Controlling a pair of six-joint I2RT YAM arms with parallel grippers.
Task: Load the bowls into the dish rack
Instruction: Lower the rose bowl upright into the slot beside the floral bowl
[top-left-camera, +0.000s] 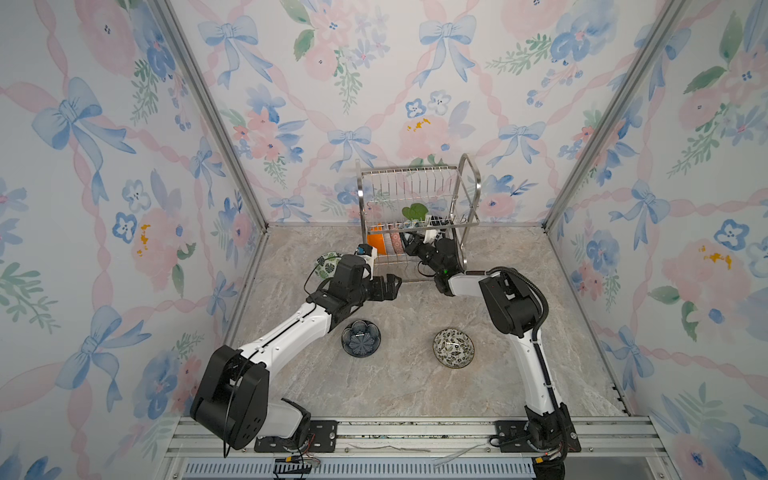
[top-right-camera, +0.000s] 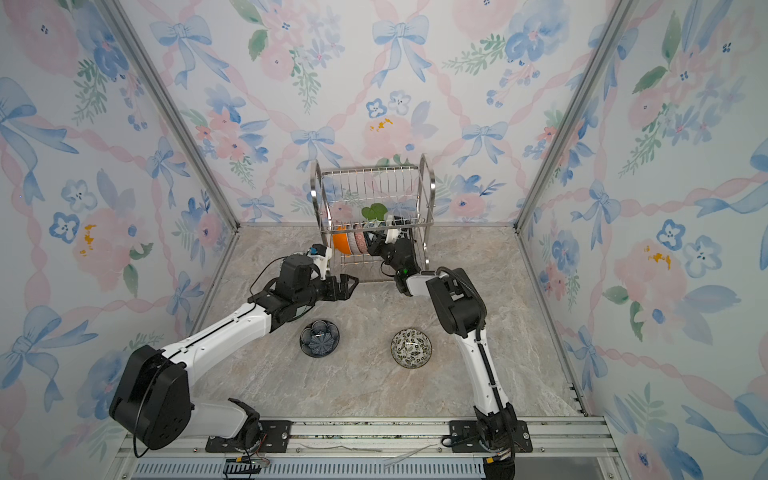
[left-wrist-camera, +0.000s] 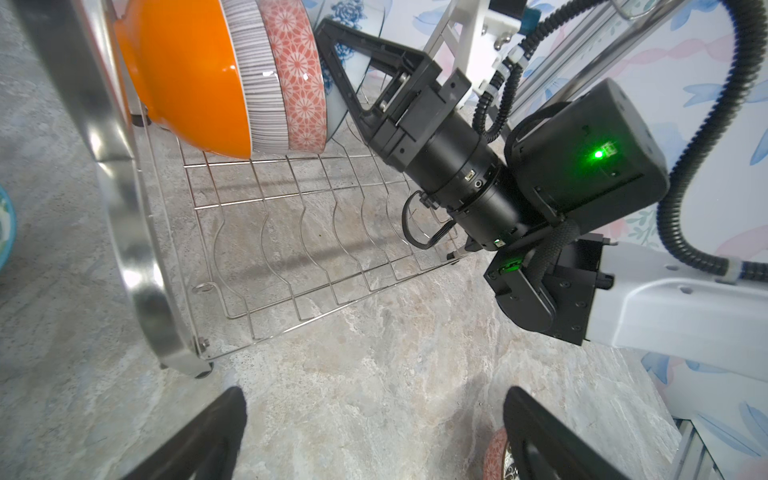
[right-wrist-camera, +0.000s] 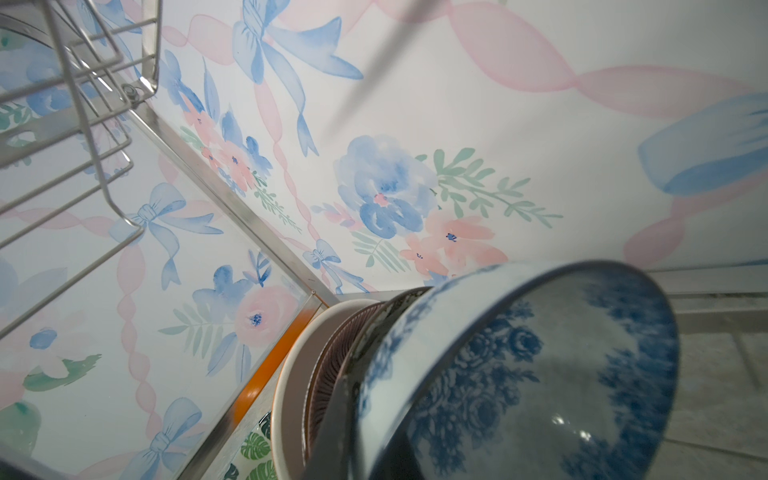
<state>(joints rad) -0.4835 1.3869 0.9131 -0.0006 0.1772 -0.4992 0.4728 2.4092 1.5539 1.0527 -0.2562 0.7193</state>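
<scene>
Four on edge in the lower tier of the dish rack (top-left-camera: 469, 183), far centre — orange bowl (left-wrist-camera: 187, 75), grey-striped bowl, pink-patterned bowl (left-wrist-camera: 299, 83), blue-white floral bowl (right-wrist-camera: 540, 374), the last pinched by the right gripper (top-left-camera: 409, 240), jaws closed on its rim; left gripper (top-left-camera: 395, 286) just near the rack, jaws wide open, empty.

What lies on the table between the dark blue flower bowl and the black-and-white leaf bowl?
Nothing; only bare table separates the dark blue bowl and the leaf bowl, as both top views show.

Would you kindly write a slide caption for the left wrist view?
Right gripper grips the blue-white floral bowl on edge beside the coral-patterned bowl and orange bowl in the dish rack's lower tier.
</scene>
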